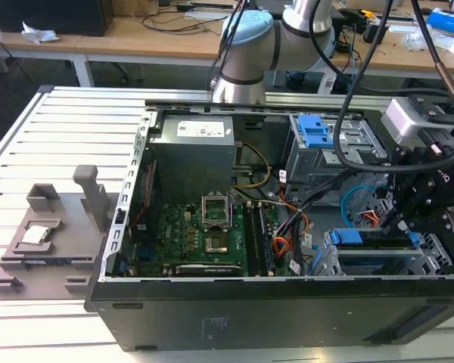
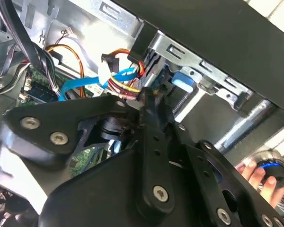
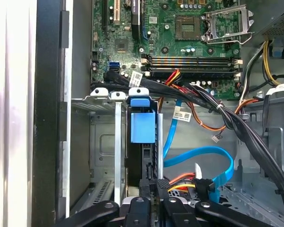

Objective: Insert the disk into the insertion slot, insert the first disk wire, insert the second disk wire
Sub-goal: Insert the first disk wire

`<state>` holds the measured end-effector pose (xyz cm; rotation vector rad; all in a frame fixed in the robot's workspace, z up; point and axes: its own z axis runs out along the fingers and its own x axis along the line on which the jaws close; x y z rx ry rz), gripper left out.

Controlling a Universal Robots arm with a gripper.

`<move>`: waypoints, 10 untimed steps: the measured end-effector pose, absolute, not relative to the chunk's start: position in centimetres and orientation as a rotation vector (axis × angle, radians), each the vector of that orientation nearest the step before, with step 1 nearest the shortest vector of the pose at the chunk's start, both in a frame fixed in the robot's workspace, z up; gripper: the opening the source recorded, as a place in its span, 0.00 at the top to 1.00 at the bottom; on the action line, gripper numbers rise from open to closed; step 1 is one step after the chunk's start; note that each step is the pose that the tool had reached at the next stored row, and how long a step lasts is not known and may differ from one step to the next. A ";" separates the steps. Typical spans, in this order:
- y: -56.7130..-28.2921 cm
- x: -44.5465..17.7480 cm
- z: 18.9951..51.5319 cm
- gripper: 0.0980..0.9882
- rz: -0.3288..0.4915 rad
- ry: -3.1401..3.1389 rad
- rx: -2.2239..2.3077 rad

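Claw [image 3: 155,185] pinched together on a black wire plug [image 3: 164,182] at the end of the disk [image 3: 143,127] seated in its slot [image 3: 117,146].

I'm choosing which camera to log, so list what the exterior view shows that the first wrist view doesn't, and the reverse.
Exterior view: the grey fixture on the slatted table, the arm's joints, and the workbench behind. First wrist view: a plug with red, orange and yellow wires beside the end effector, at the end of the disk. Both: the motherboard and the blue-framed disk seated in the insertion slot.
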<state>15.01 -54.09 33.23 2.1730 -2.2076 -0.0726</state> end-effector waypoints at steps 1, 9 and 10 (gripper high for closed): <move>-54.1 15.0 33.3 0.85 -0.070 -2.206 2.172; -54.0 15.0 36.2 0.85 -0.070 -2.206 2.172; -54.0 15.0 36.7 0.85 -0.070 -2.206 2.172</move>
